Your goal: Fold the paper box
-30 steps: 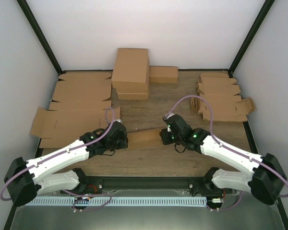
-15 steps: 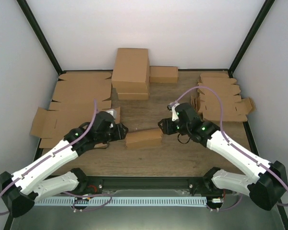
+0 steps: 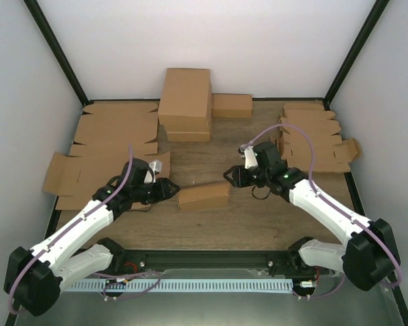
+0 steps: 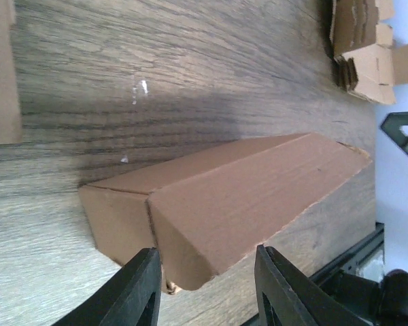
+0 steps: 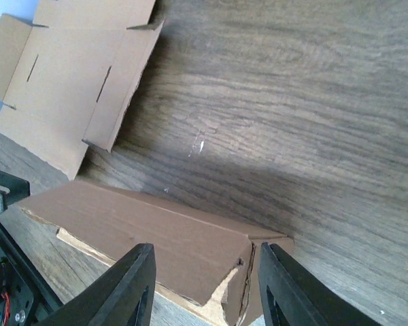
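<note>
The paper box (image 3: 204,195) is a small brown cardboard box, folded shut, lying on the wooden table between my two arms. It fills the left wrist view (image 4: 238,197) and the lower right wrist view (image 5: 149,248). My left gripper (image 3: 168,187) is open and empty just off the box's left end, its fingers (image 4: 139,292) apart. My right gripper (image 3: 232,178) is open and empty just off the box's right end, its fingers (image 5: 285,285) apart. At that end a side flap gapes a little.
Large flat cardboard sheets (image 3: 112,146) lie at the left. A big brown carton (image 3: 185,103) and a small box (image 3: 232,105) stand at the back. A stack of die-cut blanks (image 3: 316,139) lies at the right. A flat blank (image 5: 75,75) shows in the right wrist view.
Both grippers have risen a little by the box's ends. The box stays in place on the table.
</note>
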Tool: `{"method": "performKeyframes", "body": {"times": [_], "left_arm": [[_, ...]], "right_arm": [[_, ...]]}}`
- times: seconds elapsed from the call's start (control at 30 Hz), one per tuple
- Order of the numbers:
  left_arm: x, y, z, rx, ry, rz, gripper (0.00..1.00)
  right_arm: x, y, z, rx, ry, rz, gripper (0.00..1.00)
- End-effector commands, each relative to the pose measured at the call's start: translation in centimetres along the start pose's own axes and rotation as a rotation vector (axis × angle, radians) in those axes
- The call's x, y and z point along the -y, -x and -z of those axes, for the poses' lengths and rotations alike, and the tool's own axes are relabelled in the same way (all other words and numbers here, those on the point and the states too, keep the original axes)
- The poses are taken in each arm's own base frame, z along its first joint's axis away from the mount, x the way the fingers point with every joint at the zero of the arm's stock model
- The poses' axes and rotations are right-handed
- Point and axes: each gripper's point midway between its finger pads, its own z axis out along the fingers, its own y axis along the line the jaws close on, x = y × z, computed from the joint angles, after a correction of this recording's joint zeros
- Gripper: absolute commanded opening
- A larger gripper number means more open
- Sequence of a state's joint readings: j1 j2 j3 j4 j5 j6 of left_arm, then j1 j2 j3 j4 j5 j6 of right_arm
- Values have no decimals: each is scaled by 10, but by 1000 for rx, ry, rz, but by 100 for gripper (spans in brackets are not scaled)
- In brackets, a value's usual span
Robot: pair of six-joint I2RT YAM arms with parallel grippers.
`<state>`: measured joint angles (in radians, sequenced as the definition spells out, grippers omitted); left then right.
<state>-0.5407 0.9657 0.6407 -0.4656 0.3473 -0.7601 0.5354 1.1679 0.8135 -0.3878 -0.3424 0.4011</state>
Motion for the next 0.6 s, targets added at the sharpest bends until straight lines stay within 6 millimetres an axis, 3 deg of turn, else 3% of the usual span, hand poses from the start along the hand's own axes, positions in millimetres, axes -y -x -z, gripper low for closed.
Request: {"method": "performKeyframes", "body": {"times": [0.0,0.13,0.57], "left_arm": [[20,3,-3,-8,-117,-13,41],[19,-1,-9,-27,-137,9,38],[5,-9,-15,-49,-92,36,26]], "right_arm": [[-4,-4,-5,-14,56,0,44],[0,-13,-11,-37,60,-17,44],[-2,-24,-17,-81,91,-31,26]]}}
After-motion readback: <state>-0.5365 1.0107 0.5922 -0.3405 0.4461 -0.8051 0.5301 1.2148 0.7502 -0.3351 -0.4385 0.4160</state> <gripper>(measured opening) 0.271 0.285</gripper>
